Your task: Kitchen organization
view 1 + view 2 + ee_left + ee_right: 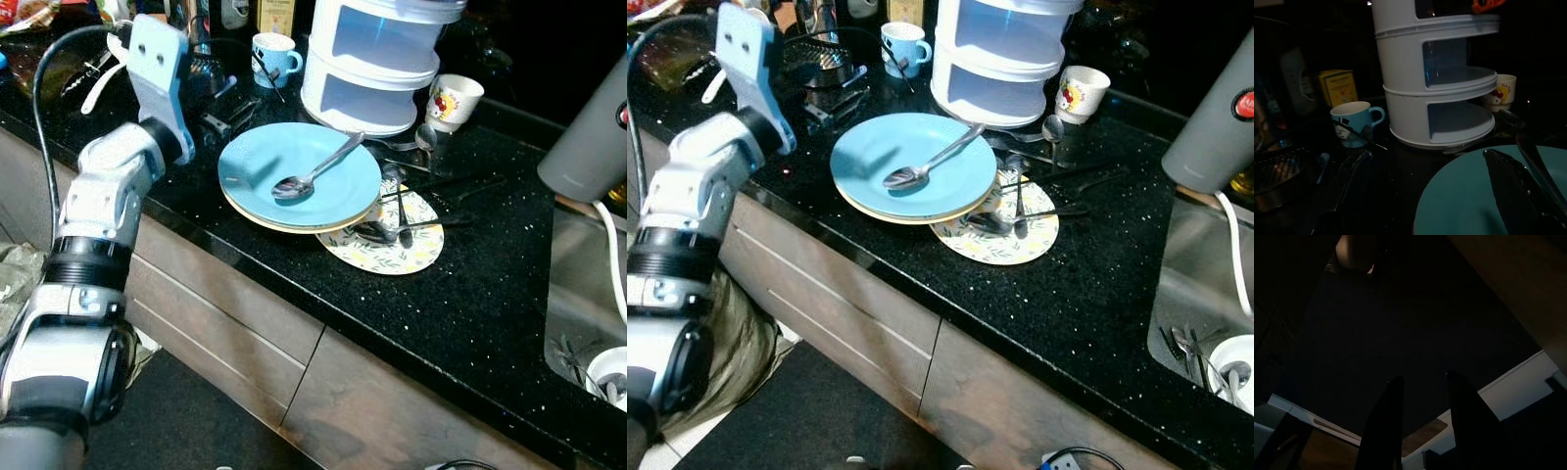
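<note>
A light blue plate [333,191] lies on a cream plate on the black counter [460,304], and a silver spoon [312,174] rests on it. Partly under their right side is a floral plate [416,257] carrying dark cutlery [402,223]. Behind them stands a white tiered organizer [377,64]; a blue mug [272,54] is to its left and a white cartoon cup [454,101] to its right. My left gripper [227,113] hovers low over the counter just left of the blue plate [1459,196]. My right gripper [1422,377] hangs in the dark, open and holding nothing.
A sink [573,304] with cutlery in it lies at the right. A grey appliance with a white hose stands behind it. Dark clutter and a metal rack [823,59] crowd the counter's back left. Wooden drawer fronts [225,323] run below the counter edge.
</note>
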Robot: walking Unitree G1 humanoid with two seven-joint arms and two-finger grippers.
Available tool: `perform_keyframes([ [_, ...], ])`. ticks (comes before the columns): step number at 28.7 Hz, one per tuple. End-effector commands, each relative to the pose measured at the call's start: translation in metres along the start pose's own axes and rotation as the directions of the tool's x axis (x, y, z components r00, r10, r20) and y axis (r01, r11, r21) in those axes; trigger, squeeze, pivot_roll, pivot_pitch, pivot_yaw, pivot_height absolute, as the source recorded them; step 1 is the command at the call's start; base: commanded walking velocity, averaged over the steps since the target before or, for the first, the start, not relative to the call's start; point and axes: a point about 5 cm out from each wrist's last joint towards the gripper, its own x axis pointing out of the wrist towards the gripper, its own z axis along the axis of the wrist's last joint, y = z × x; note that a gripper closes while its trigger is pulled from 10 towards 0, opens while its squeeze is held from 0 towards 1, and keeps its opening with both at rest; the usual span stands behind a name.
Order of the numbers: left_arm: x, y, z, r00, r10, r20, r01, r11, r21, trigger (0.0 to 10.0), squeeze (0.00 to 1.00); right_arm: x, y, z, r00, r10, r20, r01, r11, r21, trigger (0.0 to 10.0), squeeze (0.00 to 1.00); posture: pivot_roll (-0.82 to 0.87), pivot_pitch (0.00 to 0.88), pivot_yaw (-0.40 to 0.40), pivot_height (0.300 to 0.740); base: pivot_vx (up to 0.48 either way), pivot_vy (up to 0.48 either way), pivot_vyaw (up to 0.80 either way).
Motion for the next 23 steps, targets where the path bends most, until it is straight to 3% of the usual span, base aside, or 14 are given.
perform_keyframes([
  [1,0.004,-0.002,0.003,1.0,-0.02,-0.005,0.02,1.0,0.024,10.0,0.0,-0.001,-0.005,-0.005,1.0,-0.014,-0.006,0.014,1.0,0.016,10.0,0.0,0.03,0.114,-0.091,0.74,0.0,0.0,0.0],
  [6,0.02,-0.01,0.009,0.993,-0.112,-0.019,0.113,0.991,0.07,10.0,0.0,-0.001,-0.003,-0.008,1.0,-0.01,-0.006,0.01,1.0,0.02,10.0,0.0,0.03,0.112,-0.081,0.74,0.0,0.0,0.0],
  [8,0.031,-0.025,0.012,0.977,-0.21,-0.022,0.212,0.974,0.081,10.0,0.0,-0.001,-0.003,-0.008,1.0,-0.008,-0.005,0.008,1.0,0.021,10.0,0.0,0.03,0.11,-0.078,0.74,0.0,0.0,0.0],
  [11,0.035,-0.03,0.012,0.969,-0.246,-0.024,0.247,0.966,0.082,10.0,0.0,-0.001,-0.002,-0.008,1.0,-0.007,-0.005,0.007,1.0,0.022,10.0,0.0,0.03,0.11,-0.077,0.74,0.0,0.0,0.0],
  [16,0.053,-0.056,0.01,0.928,-0.369,-0.055,0.372,0.927,0.043,10.0,0.0,-0.001,-0.002,-0.008,1.0,-0.007,-0.004,0.007,1.0,0.025,10.0,0.0,0.02,0.111,-0.071,0.74,0.0,0.0,0.0],
  [19,0.06,-0.064,0.005,0.925,-0.357,-0.133,0.365,0.93,0.046,10.0,0.0,-0.001,-0.002,-0.008,1.0,-0.008,-0.003,0.008,1.0,0.029,10.0,0.0,0.01,0.114,-0.066,0.74,0.0,0.0,0.0],
  [23,0.064,-0.064,0.001,0.925,-0.329,-0.188,0.33,0.944,-0.029,10.0,0.0,-0.001,-0.002,-0.008,1.0,-0.008,0.0,0.008,0.999,0.032,10.0,0.0,0.01,0.117,-0.061,0.74,0.0,0.0,0.0],
])
